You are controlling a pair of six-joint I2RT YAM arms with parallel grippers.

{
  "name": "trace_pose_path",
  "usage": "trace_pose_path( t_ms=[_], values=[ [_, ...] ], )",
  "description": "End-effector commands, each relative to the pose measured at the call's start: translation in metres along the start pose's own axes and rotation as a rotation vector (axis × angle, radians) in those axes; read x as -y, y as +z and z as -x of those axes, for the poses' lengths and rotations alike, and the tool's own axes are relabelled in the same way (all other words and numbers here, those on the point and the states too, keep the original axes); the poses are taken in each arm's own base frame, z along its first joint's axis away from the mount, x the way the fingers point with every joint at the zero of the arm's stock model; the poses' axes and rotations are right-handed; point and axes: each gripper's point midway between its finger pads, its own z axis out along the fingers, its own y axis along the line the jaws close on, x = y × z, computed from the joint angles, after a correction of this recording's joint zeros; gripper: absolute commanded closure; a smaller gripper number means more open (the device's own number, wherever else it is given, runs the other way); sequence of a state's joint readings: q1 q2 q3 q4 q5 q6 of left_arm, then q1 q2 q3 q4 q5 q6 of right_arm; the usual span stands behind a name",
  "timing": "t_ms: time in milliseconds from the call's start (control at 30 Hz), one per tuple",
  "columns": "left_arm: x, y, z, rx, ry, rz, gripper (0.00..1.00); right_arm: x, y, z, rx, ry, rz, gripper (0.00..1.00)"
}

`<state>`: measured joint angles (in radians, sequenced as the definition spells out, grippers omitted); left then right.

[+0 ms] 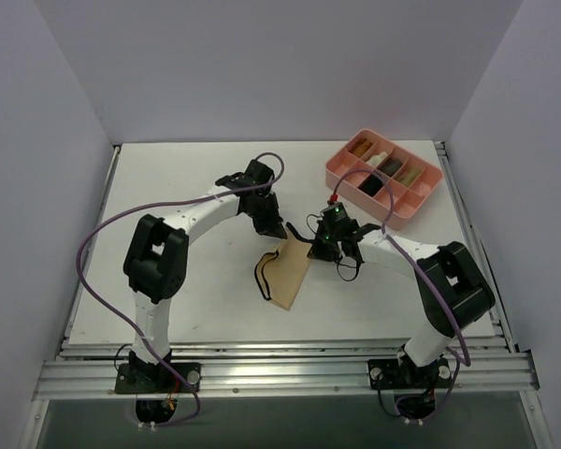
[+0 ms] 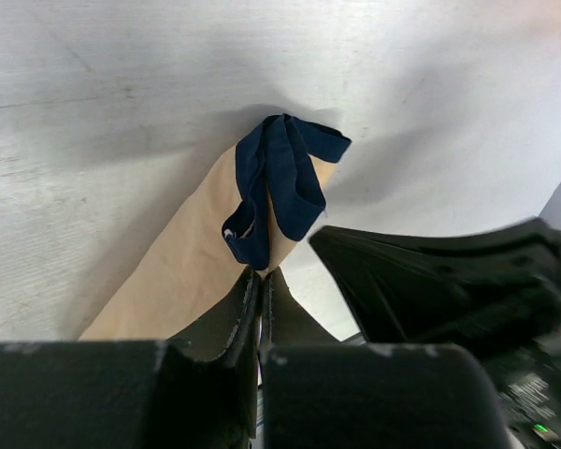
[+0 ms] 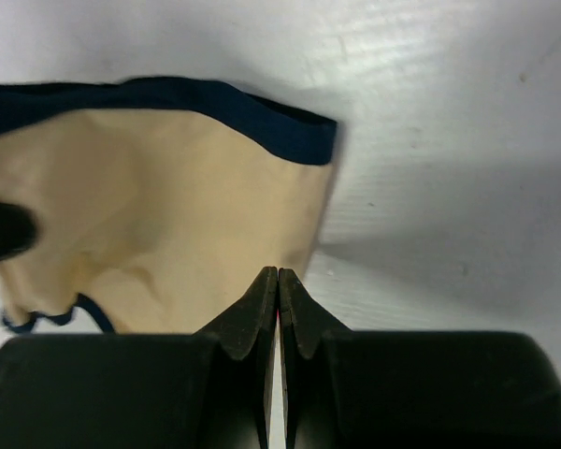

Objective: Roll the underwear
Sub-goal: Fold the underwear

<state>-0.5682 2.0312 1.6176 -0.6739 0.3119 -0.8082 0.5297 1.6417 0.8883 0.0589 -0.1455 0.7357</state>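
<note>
The underwear [image 1: 288, 273] is soft matt tan cloth with a dark fabric trim. My fingers [image 3: 252, 309] are matt black plastic, the worktop [image 1: 196, 178] smooth dull white, the tray [image 1: 407, 215] smooth pink plastic.

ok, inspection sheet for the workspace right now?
surface: white table, no spills seen.
job's things: underwear, tan with dark trim, lying loosely folded, not yet rolled.
clutter: pink tray at far right, rolled cloths inside.
grippers: left pincer and right pincer both shut at the underwear's edge; grip unclear.
cables: purple cables loop off both arms; the right one crosses above the tray.
surroundings: white walls on three sides; nothing else seen.
</note>
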Motion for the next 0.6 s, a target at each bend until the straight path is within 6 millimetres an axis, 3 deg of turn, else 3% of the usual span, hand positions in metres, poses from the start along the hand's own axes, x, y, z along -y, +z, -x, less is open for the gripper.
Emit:
trace_pose_path(
  t_ms=[0, 167, 333, 567],
  values=[
    [0.016, -0.007, 0.003, 0.024, 0.037, -0.008, 0.98, 0.018, -0.005, -0.010, 0.000, 0.015, -0.056, 1.00],
    [0.026, 0.001, -0.004, 0.015, 0.030, -0.017, 0.98, 0.030, -0.002, -0.020, -0.006, 0.039, -0.079, 1.00],
    [0.022, 0.011, -0.011, -0.004, 0.034, 0.030, 0.98, 0.040, -0.003, -0.021, 0.012, 0.053, -0.112, 1.00],
    [0.032, 0.020, -0.018, -0.011, 0.026, 0.016, 0.98, 0.040, -0.004, -0.024, 0.023, 0.075, -0.072, 1.00]
  ],
)
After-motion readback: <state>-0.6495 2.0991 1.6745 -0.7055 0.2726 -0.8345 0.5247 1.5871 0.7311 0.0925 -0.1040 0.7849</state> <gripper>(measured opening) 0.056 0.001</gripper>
